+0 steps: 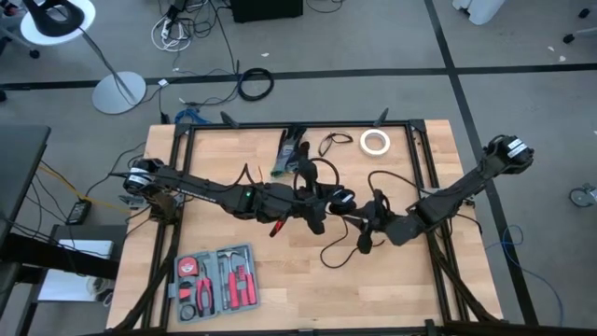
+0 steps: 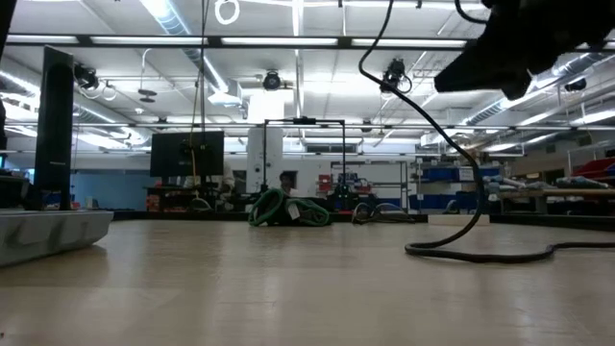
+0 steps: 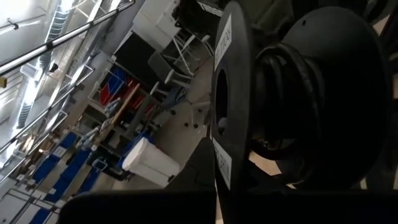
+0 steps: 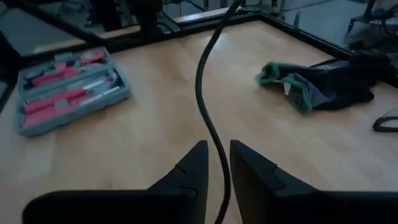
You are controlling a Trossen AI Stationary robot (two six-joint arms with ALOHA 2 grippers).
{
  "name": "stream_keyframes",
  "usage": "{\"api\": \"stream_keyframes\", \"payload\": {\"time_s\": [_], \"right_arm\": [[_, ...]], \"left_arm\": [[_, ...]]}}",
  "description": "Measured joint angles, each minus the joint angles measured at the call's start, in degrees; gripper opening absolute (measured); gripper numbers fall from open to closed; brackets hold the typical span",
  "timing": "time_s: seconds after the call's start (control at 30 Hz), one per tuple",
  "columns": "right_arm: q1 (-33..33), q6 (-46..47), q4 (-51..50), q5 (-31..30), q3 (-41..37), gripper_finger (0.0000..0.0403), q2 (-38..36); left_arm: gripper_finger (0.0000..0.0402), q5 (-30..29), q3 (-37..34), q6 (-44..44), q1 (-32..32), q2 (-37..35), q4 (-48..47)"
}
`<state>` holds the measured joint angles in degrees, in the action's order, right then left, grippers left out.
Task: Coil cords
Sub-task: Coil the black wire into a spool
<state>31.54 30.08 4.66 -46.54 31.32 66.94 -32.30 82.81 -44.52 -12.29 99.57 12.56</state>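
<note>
From above, both arms meet over the middle of the tabletop [image 1: 224, 149]. The left gripper [image 1: 322, 207] reaches in from the left edge and the right gripper [image 1: 373, 224] from the right edge, and the black cord [image 1: 338, 245] is strung between them. A loose tail curls on the wood just toward the front edge, below the right gripper. A pair of eyeglasses [image 1: 336, 143] lies near the back edge, next to the white tape roll [image 1: 375, 142] and a dark green-edged cloth [image 1: 287, 152]. A grey tool case [image 1: 215, 280] sits at the front left corner.

At table height, the cord [image 2: 461, 245] drops from above the picture, left of a raised gripper [image 2: 509, 48] at the upper right, sags to the surface and trails off along it.

The left wrist camera is about half filled by a black spool pressed close against it; I cannot tell how that gripper's fingers stand.

Past the right gripper [image 4: 216, 163], its two fingers [image 4: 186, 168] stand slightly apart with the cord [image 4: 208, 112] running through the gap between them; whether they pinch it I cannot tell. The tool case [image 4: 65, 87] and the cloth [image 4: 311, 84] lie beyond.
</note>
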Motion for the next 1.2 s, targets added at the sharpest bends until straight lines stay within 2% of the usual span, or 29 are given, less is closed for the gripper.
{"api": "stream_keyframes", "payload": {"time_s": [0.13,0.47,0.63,0.8,1.07,1.2], "right_arm": [[-0.8,-4.8,6.0,1.7,-2.9,0.0085,1.0],[-5.6,-12.7,15.7,5.5,-2.9,0.0162,6.8],[-7.3,-15.3,19.6,6.9,-2.9,0.0175,9.4],[-7.6,-16.2,19.5,7.2,-2.6,0.0136,9.8],[-7.5,-16.2,17.7,8.9,-2.6,0.0016,9.8],[-7.3,-16.0,17.4,8.8,-2.6,0.0010,9.8]], "left_arm": [[0.0000,0.3,0.0,0.4,-0.4,0.0,0.0],[0.0000,1.1,0.0,1.7,-0.4,0.0,1.0],[0.0000,1.1,0.0,2.6,-0.5,0.0,1.4],[0.0000,1.0,0.0,2.8,-0.5,0.0,0.7],[0.0000,0.9,0.0,2.8,-0.5,0.0,-0.3],[0.0000,0.5,0.0,2.8,-0.5,0.0,-1.2]]}}
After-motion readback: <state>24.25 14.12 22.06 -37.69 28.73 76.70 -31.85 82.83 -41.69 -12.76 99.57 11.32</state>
